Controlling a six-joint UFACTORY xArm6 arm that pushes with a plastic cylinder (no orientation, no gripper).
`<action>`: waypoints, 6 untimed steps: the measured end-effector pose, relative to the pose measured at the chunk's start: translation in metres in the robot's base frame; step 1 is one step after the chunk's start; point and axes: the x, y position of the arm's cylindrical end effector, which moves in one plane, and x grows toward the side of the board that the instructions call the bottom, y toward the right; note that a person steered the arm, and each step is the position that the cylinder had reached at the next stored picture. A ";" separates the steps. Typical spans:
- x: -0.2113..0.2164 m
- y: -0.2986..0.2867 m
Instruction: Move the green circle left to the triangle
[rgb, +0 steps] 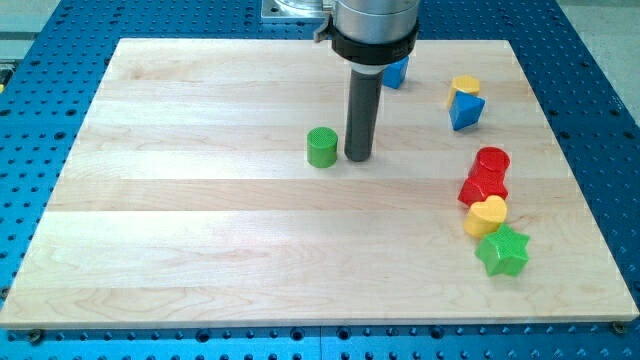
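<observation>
The green circle (321, 147) is a short green cylinder near the middle of the wooden board (200, 200). My tip (357, 157) rests on the board just to the circle's right, close to it or touching it. The blue triangle (465, 110) lies far to the view's right, with a yellow block (465, 85) touching its top edge.
A blue cube (396, 72) sits behind my rod at the view's top. At the right, a red cylinder (491, 160), a red block (482, 186), a yellow heart (487, 215) and a green star (502, 251) form a column. Blue perforated table surrounds the board.
</observation>
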 end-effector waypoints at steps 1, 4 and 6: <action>0.026 -0.036; -0.037 -0.063; -0.067 -0.097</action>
